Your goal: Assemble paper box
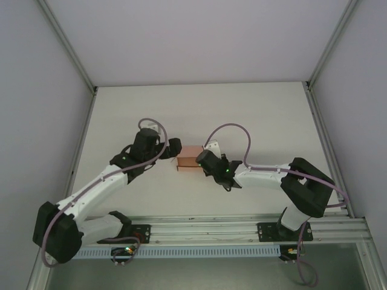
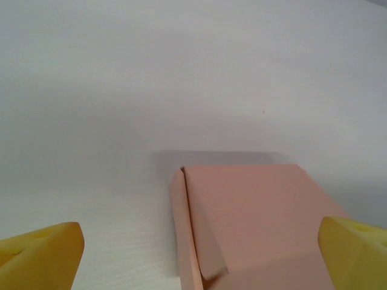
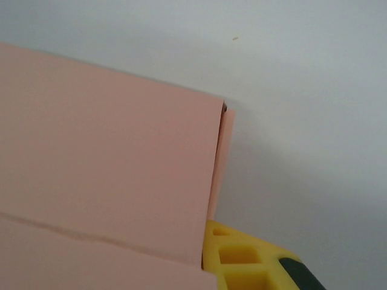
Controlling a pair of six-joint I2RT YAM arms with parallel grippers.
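Assembly is judged nearly done: paper box (image 1: pixel 190 158) pinched by the right gripper (image 1: pixel 204 158), clear of table (image 1: pixel 242 115) edges; left gripper (image 1: pixel 173 149) spread empty; squaring needed.

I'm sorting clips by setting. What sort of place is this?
Likely a lab robot cell: plain white walls close in a white table, a left arm and right arm are bolted to an aluminium rail at its near edge, and a pink box lies between them.
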